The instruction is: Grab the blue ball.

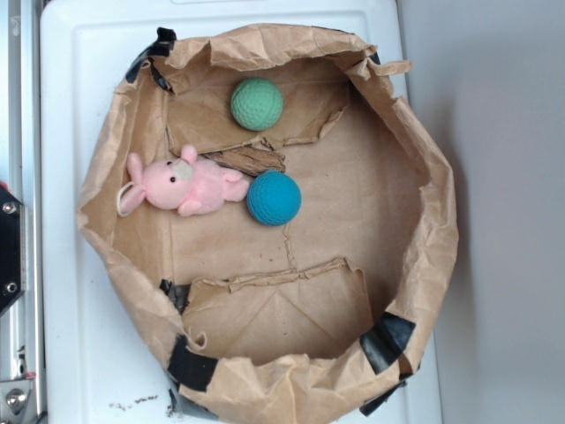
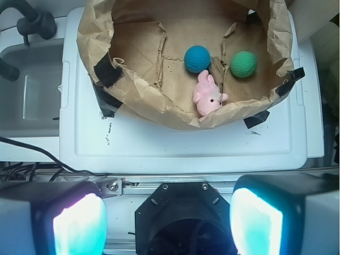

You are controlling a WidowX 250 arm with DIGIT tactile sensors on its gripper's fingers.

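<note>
The blue ball (image 1: pixel 274 198) lies inside the brown paper bag (image 1: pixel 415 230) on the white worktop (image 1: pixel 71 88), touching the pink plush toy (image 1: pixel 181 184) and near the mint-green ball (image 1: pixel 257 103), while the gripper (image 2: pixel 167 220) hangs well apart, its jaws spread wide and empty.

The white moulded plastic bench (image 1: pixel 79 336) carries a crumpled brown paper bag basin (image 1: pixel 415 159) patched with black tape; dark specks, possibly debris, lie near its edge.
</note>
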